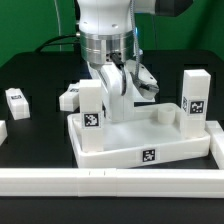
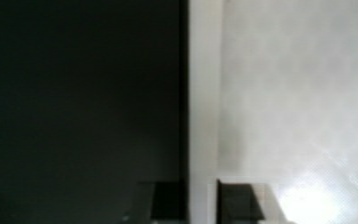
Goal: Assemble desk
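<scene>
Centrally: desk tabletop [image 1: 110, 150], white, tray-form, flat on the black bench [image 1: 40, 140]. Its wall away from the exterior camera is pinched in the gripper [image 2: 204, 202], jaws almost fully closed on the thin rim, presumably to drag or steady the tray. Leg [image 1: 90, 106] upright at the exterior view's left corner, leg [image 1: 194, 95] at its right; socket seating unclear. Loose white tagged piece [image 1: 17, 99] lies well apart, leftward.

Wrist view. The straight edge of a smooth white desk part [image 2: 300, 100] runs through mid-frame, bordering a dark surface [image 2: 78, 100]. The gripper [image 2: 204, 202] shows two dark fingertips [image 2: 167, 203] set close together, astride that edge. Which desk part this is cannot be told.
</scene>
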